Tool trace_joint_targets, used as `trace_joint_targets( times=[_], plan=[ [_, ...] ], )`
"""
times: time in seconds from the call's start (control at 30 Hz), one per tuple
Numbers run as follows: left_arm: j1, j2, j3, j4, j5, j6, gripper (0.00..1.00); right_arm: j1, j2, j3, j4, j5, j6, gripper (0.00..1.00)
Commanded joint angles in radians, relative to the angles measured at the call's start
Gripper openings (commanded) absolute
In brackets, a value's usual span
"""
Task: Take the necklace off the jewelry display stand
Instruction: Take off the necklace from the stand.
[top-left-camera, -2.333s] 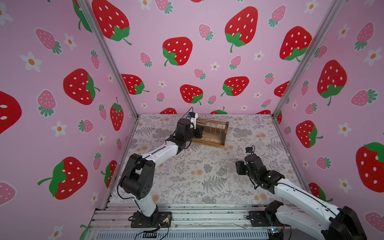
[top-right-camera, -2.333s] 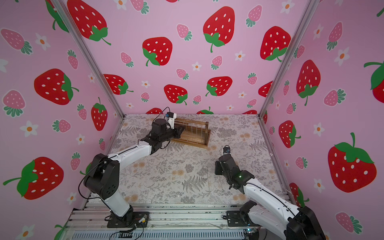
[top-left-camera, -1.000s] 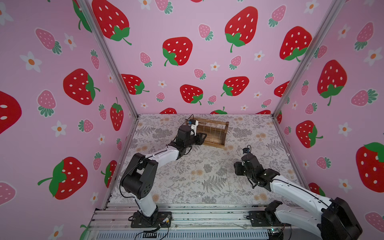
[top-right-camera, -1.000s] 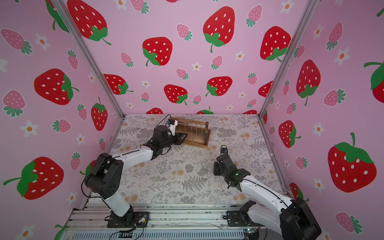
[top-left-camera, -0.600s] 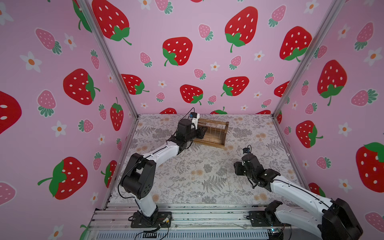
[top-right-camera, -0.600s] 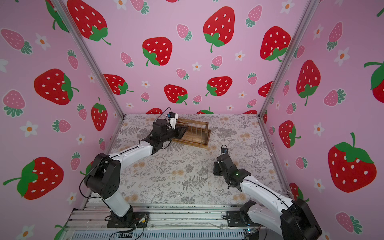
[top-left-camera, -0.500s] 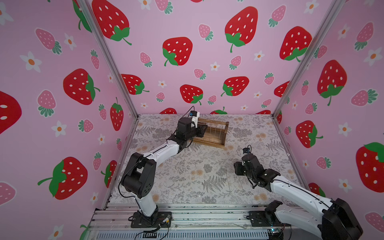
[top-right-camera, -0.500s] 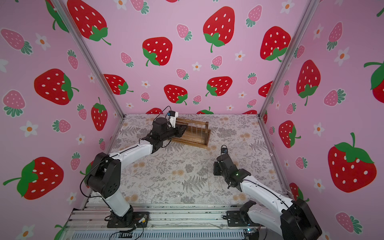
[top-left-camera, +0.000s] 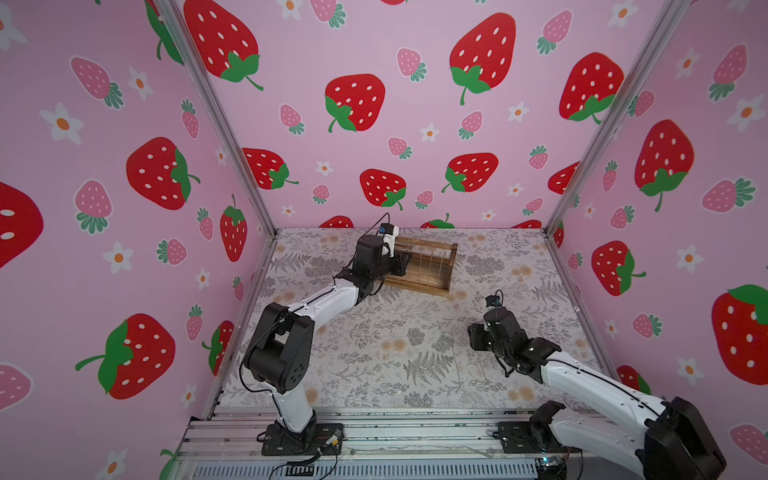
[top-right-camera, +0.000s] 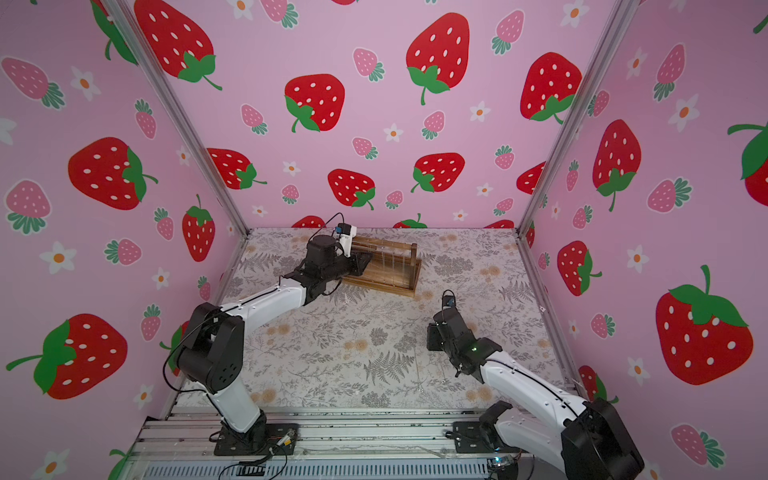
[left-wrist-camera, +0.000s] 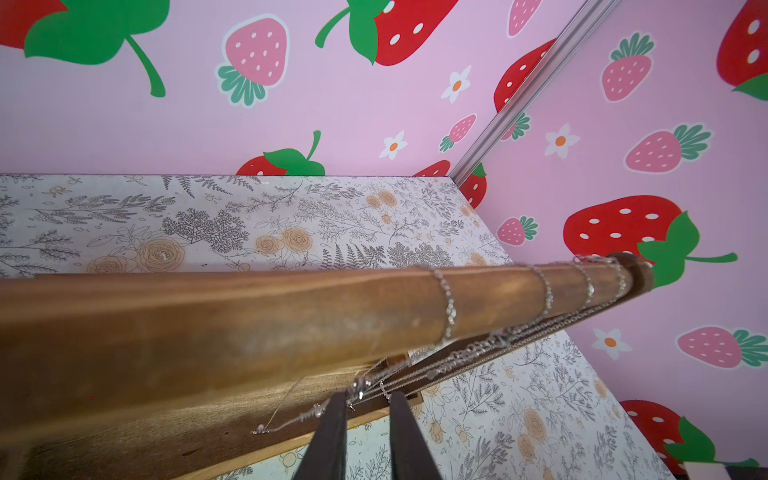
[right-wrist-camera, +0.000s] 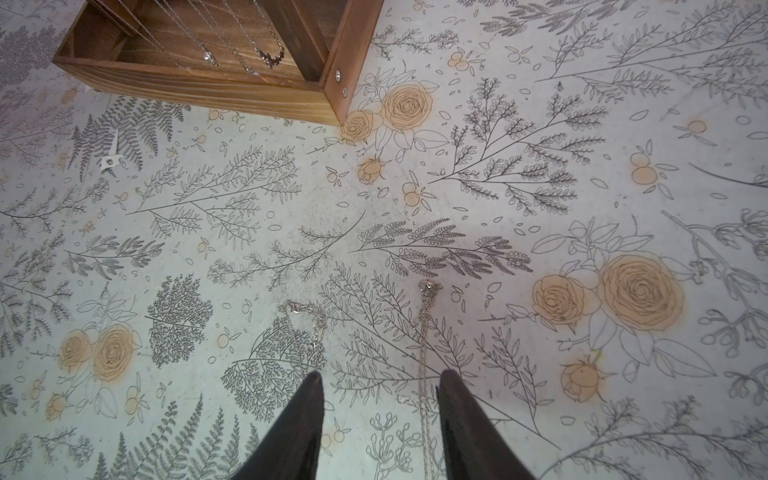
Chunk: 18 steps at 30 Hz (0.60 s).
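Note:
The jewelry display stand (top-left-camera: 432, 287) (top-right-camera: 395, 287) stands at the back of the table, seen in both top views. Several thin silver necklaces (left-wrist-camera: 449, 307) hang over its top bar (left-wrist-camera: 291, 324), their pendants (right-wrist-camera: 270, 56) above the tray. My left gripper (top-left-camera: 401, 264) (top-right-camera: 363, 262) (left-wrist-camera: 370, 401) is at the stand's left end below the bar. Its jaws stand a narrow gap apart, open, with chain strands at the fingertips (left-wrist-camera: 338, 405); I cannot tell if they touch. My right gripper (right-wrist-camera: 380, 382) (top-left-camera: 477, 336) hovers open over the table in front.
Two loose silver chains (right-wrist-camera: 424, 332) (right-wrist-camera: 309, 318) lie on the floral table (right-wrist-camera: 540, 187) just beyond my right gripper's tips. A small white scrap (right-wrist-camera: 110, 160) lies near the stand's front. Pink strawberry walls (top-left-camera: 415, 124) close in the back and both sides.
My left gripper dipped away from the stand's left end, then rose back to it, and its jaws ended slightly open. The right arm shifted slightly early on and has since stayed still.

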Motion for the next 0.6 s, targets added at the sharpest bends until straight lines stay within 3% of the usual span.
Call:
trace_joint_targets(
  times=[0.0,0.33,0.57],
  plan=[
    [0.003,-0.015,0.025,-0.014,-0.008,0.029,0.24,-0.004,0.005,0.000,0.015,-0.001,0.004,0.46],
    [0.005,0.014,0.054,-0.013,-0.018,0.061,0.26,-0.005,0.005,-0.002,0.017,-0.006,0.004,0.46],
    [0.007,0.031,0.079,-0.022,-0.022,0.075,0.18,-0.004,0.004,-0.002,0.016,-0.006,0.004,0.46]
  ],
)
